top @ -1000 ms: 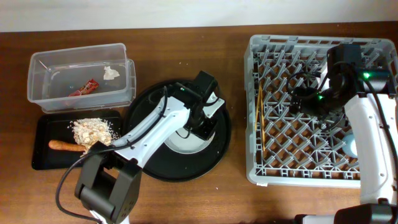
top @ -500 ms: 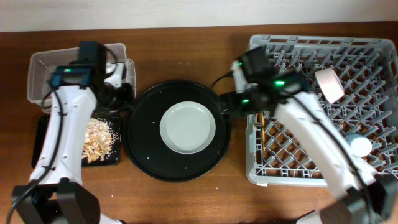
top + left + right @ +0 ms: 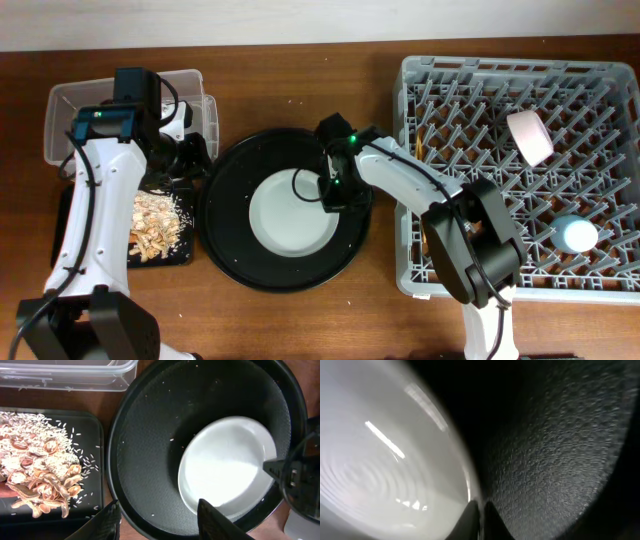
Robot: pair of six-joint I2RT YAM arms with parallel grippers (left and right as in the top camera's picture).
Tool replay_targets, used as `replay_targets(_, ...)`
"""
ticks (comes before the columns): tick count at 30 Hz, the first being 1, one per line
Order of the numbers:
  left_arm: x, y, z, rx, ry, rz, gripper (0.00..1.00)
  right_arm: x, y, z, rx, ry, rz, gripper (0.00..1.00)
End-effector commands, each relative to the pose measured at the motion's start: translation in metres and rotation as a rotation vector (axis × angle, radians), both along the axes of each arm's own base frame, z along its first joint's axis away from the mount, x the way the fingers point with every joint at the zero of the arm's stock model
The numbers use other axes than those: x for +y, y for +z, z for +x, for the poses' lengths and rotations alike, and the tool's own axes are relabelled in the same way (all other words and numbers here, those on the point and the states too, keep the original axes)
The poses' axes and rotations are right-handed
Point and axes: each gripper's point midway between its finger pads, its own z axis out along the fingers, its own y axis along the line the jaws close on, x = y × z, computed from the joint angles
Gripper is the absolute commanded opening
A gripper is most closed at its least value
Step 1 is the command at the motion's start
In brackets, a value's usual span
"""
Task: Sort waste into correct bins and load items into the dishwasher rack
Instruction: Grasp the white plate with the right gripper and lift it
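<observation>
Left gripper [image 3: 160, 522] jaws apart; right gripper [image 3: 479, 512] jaws pinched.

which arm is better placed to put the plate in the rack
Right. The right gripper pinches the rim of the plate on the side facing the dishwasher rack; the left gripper hangs open near the clear tub, farther away.

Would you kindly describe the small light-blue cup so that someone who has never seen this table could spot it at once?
Find the big grey dishwasher rack on the right of the table. Near its right edge, toward the robot's side, the light-blue cup sits inside it. Its neighbour, the white bowl with a pinkish outside, lies farther back and is larger.
</observation>
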Motion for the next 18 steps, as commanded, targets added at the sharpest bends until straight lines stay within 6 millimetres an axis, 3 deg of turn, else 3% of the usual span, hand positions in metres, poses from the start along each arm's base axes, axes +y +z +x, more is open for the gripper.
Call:
replay_targets(1,-0.001,0.007,-0.001,-0.015,0.006,-0.009,0.49,-0.027,0.045,0.037,-0.105,-0.052,-0.021,0.04)
replay_targets(5,-0.001,0.007,-0.001,-0.016,0.006,-0.009,0.49,-0.089,0.149,0.072,-0.33,-0.081,-0.103,0.04)
replay_targets(7,-0.001,0.007,-0.001,-0.016,0.006,-0.009,0.49,-0.145,0.194,0.079,-0.472,-0.148,-0.281,0.04)
replay_targets(8,-0.002,0.007,0.0,-0.017,0.006,-0.009,0.49,-0.184,0.216,0.08,-0.543,-0.211,-0.445,0.04)
replay_targets(10,-0.002,0.007,0.0,-0.017,0.006,-0.009,0.49,-0.239,0.244,0.077,-0.616,-0.322,-0.718,0.04)
replay_targets(11,-0.002,0.007,0.0,-0.017,0.006,-0.009,0.49,-0.256,0.253,0.075,-0.64,-0.374,-0.816,0.04)
replay_targets(15,-0.001,0.007,0.0,-0.018,0.007,-0.009,0.49,-0.291,0.264,0.067,-0.71,-0.576,-0.99,0.04)
replay_targets(18,-0.001,0.007,0.0,-0.018,0.006,-0.009,0.49,-0.315,0.261,0.062,-0.719,-0.669,-1.089,0.04)
